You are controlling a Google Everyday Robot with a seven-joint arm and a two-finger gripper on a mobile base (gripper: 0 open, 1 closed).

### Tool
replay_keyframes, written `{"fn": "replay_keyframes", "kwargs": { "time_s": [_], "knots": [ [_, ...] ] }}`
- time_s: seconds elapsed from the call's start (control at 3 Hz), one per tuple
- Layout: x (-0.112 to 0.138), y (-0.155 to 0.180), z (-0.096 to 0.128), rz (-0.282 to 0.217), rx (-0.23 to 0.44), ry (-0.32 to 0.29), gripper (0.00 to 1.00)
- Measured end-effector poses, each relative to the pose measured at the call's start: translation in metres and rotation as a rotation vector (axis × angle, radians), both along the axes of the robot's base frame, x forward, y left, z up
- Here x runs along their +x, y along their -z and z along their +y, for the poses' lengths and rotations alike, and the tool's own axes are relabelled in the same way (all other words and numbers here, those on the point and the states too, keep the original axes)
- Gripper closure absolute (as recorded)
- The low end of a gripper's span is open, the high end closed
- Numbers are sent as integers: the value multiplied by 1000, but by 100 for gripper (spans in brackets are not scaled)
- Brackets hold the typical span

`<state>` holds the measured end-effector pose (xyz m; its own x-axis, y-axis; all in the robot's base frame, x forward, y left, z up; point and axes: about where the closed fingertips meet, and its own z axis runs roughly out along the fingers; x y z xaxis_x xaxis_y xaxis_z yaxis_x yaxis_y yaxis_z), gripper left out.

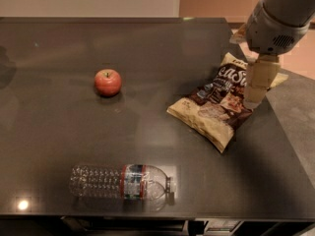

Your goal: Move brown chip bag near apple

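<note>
The brown chip bag (219, 104) lies flat on the dark table (147, 48) at the right, dark brown in the middle with cream-tan ends. The small red apple (108, 82) sits upright left of centre, well apart from the bag. My gripper (259, 82) hangs from the grey arm at the upper right. It is over the bag's upper right end, near the table's right edge. Only its cream-coloured fingers (261, 75) show from the side.
A clear plastic water bottle (120, 181) with a red and blue label lies on its side near the front edge. The table's right edge runs close past the bag. A tan floor shows beyond the far right corner.
</note>
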<state>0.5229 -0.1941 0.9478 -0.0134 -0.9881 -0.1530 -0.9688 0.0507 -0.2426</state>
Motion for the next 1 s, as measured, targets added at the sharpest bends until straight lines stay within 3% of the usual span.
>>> {"fn": "replay_keyframes", "kwargs": {
  "time_s": [1.0],
  "knots": [
    [63, 43, -31, -22, -122, -163, 0]
  ]
}}
